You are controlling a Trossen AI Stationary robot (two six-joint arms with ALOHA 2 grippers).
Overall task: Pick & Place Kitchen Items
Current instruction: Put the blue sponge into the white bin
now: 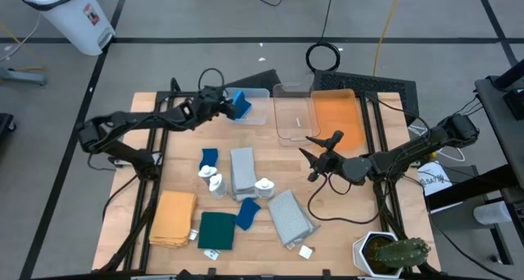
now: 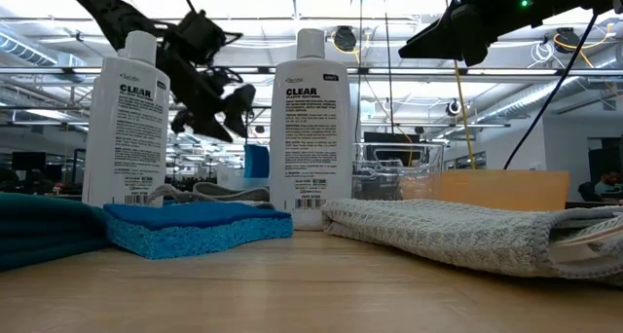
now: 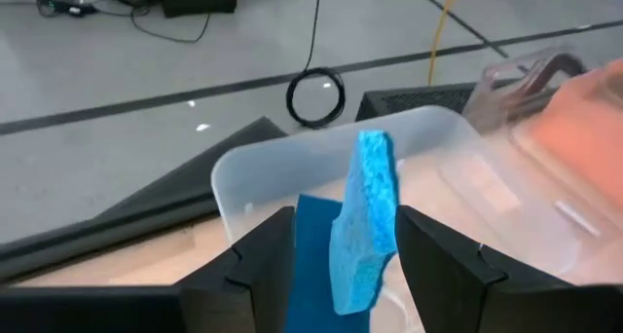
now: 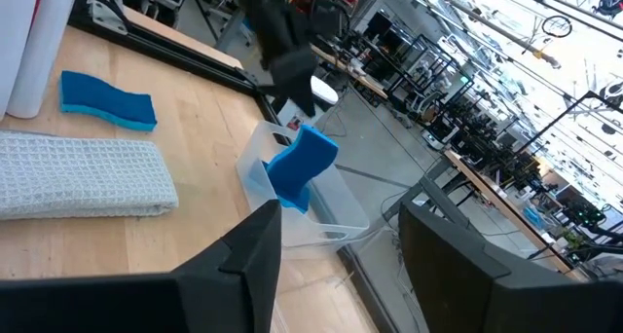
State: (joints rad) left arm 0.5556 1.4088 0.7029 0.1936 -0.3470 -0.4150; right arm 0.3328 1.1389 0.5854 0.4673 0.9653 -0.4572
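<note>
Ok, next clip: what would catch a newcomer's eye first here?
Most striking is the bright blue sponge piece held by the left gripper over the clear plastic bin at the table's far edge. Next come the white bottles and the grey folded cloth at mid-table. The right gripper hangs open and empty beside the orange tray.

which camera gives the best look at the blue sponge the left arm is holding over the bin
The left wrist view: the blue sponge fills the frame's middle, upright between the left gripper fingers, above the clear bin. The right wrist view shows it farther off, over the bin. The high view shows it small; in the low view I cannot make it out.
</note>
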